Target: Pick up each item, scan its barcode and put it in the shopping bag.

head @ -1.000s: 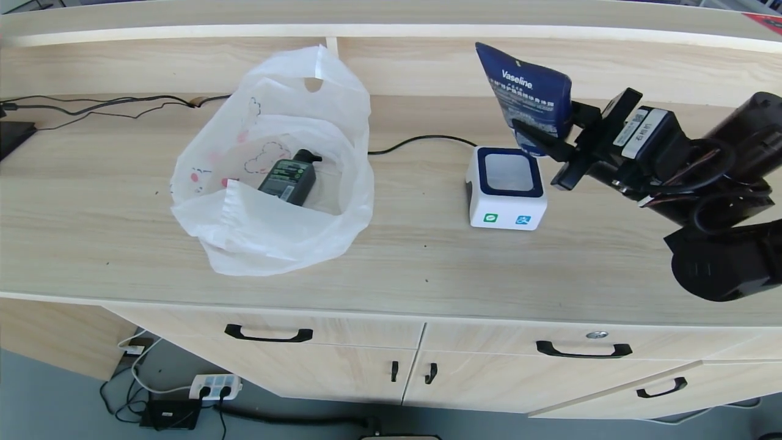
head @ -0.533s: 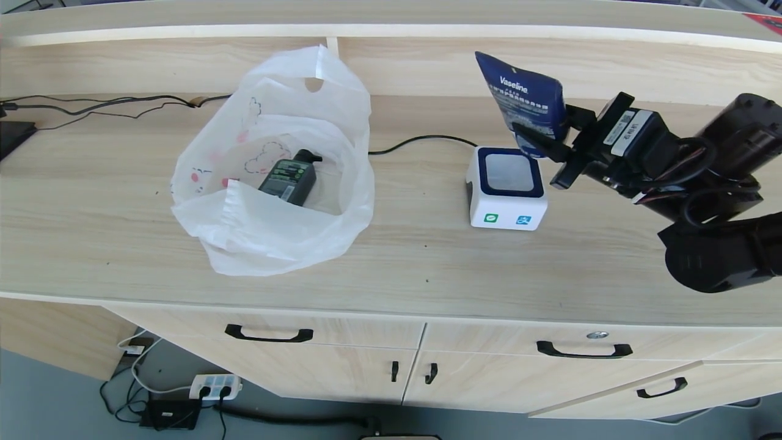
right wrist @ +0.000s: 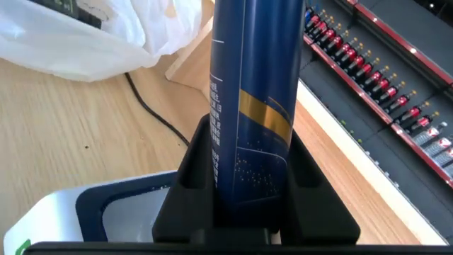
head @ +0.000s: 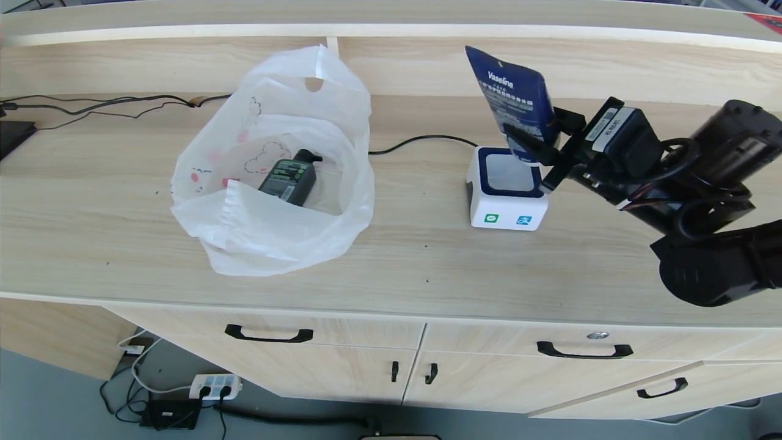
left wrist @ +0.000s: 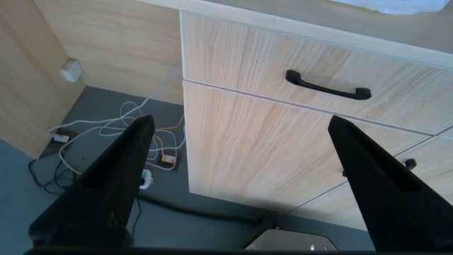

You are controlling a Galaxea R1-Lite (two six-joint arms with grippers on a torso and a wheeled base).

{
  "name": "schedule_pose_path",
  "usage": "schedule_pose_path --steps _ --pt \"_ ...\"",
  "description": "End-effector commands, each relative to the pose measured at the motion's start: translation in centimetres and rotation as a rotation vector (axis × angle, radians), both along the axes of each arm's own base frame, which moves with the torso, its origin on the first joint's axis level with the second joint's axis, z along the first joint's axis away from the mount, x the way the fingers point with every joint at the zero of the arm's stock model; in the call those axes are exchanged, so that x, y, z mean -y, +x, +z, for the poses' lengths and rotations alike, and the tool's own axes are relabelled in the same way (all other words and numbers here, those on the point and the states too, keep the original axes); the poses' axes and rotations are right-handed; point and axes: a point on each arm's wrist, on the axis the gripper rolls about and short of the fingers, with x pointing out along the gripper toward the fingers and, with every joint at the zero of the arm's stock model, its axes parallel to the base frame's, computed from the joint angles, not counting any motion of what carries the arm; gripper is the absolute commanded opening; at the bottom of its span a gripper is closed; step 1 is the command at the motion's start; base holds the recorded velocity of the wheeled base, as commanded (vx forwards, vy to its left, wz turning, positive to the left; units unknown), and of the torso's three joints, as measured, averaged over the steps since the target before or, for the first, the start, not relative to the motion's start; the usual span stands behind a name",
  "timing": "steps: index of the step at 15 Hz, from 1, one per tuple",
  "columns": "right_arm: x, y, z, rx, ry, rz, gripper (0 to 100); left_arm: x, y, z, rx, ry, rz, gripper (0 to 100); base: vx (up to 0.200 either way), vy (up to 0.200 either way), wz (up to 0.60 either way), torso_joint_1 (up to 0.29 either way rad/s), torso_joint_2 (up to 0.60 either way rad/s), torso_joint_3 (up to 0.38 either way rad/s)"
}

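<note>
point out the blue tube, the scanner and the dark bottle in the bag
blue tube (head: 516, 98), head view, on its printed front
scanner (head: 506, 208), head view, on its white front face
dark bottle (head: 287, 178), head view, on its labelled body

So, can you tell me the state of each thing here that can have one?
Blue tube: held, tilted, above the scanner.
Right pincer: shut on the blue tube.
Left pincer: open, holding nothing.
Shopping bag: open, slumped.
Dark bottle: lying inside the shopping bag.
Scanner: window facing up.
Drawers: shut.
</note>
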Motion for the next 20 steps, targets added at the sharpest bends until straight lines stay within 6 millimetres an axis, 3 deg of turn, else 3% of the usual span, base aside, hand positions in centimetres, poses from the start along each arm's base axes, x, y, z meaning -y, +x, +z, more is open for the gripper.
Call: schedule_pose_path --steps 1,4,7,10,13,17,20 --pt "-1.5 -3.5 2.2 0.002 0.112 -0.003 0 0.0 0.0 0.0 0.000 -0.001 0.001 100 0.000 0.000 0.00 0.000 0.00 0.000" --pt "-2.3 -5.7 1.7 -0.067 0.156 0.010 0 0.0 0.0 0.0 0.000 0.001 0.001 100 0.000 0.000 0.00 0.000 0.00 0.000" --pt "-3.0 -7.8 0.7 -0.177 0.203 0.065 0 0.0 0.0 0.0 0.000 0.001 0.001 100 0.000 0.000 0.60 0.035 -0.06 -0.028" --pt "-2.8 -8.2 0.9 -0.192 0.243 0.048 0 0.0 0.0 0.0 0.000 0.001 0.001 100 0.000 0.000 0.60 0.075 -0.15 -0.064" --pt "-2.8 -8.2 0.8 -0.207 0.255 0.055 0 0.0 0.0 0.0 0.000 0.001 0.001 100 0.000 0.000 0.60 0.074 -0.14 -0.064" --pt "-4.0 -7.6 0.0 -0.339 0.320 0.130 0 0.0 0.0 0.0 0.000 0.001 0.001 100 0.000 0.000 0.00 0.037 -0.06 -0.029" --pt "-5.9 -5.0 -0.7 -0.577 0.630 0.173 0 0.0 0.0 0.0 0.000 0.001 0.001 100 0.000 0.000 0.00 0.000 0.00 0.000"
